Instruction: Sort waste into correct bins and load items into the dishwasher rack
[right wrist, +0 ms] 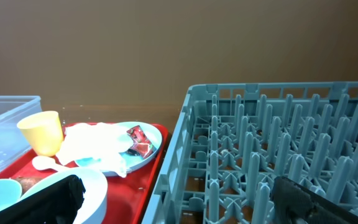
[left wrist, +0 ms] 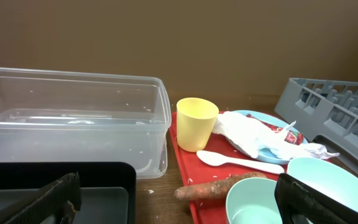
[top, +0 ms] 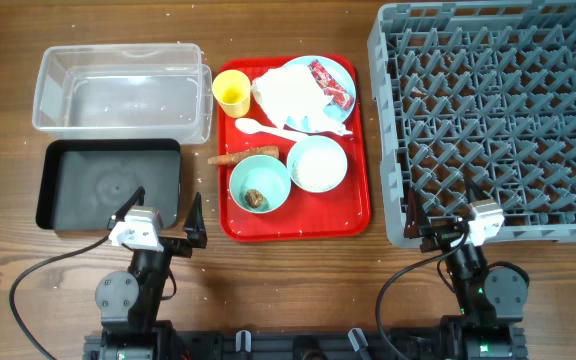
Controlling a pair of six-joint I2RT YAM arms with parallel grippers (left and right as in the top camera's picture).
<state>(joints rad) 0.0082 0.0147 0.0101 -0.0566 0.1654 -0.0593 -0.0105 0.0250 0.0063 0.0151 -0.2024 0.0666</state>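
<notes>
On the red tray (top: pixel 298 228) lie a yellow cup (top: pixel 232 92), a white spoon (top: pixel 268 128) and a pale blue plate (top: pixel 343 68) bearing crumpled napkins (top: pixel 288 95) and a red wrapper (top: pixel 330 85). A carrot-like stick (top: pixel 243 156) lies beside a bowl (top: pixel 259 180) holding a brown lump (top: pixel 255 198); a second bowl (top: pixel 317 163) sits to its right. The clear bin (top: pixel 118 90) and black bin (top: pixel 108 185) stand left, the grey dishwasher rack (top: pixel 380 120) right. My left gripper (top: pixel 163 210) (left wrist: pixel 179 202) is open between black bin and tray. My right gripper (top: pixel 446 218) (right wrist: pixel 179 202) is open at the rack's near edge.
Rice grains (left wrist: pixel 151 191) dot the wood between the bins and the tray. The rack's pegs stand directly ahead of the right gripper. Both arm bases (top: pixel 128 295) sit at the table's front edge.
</notes>
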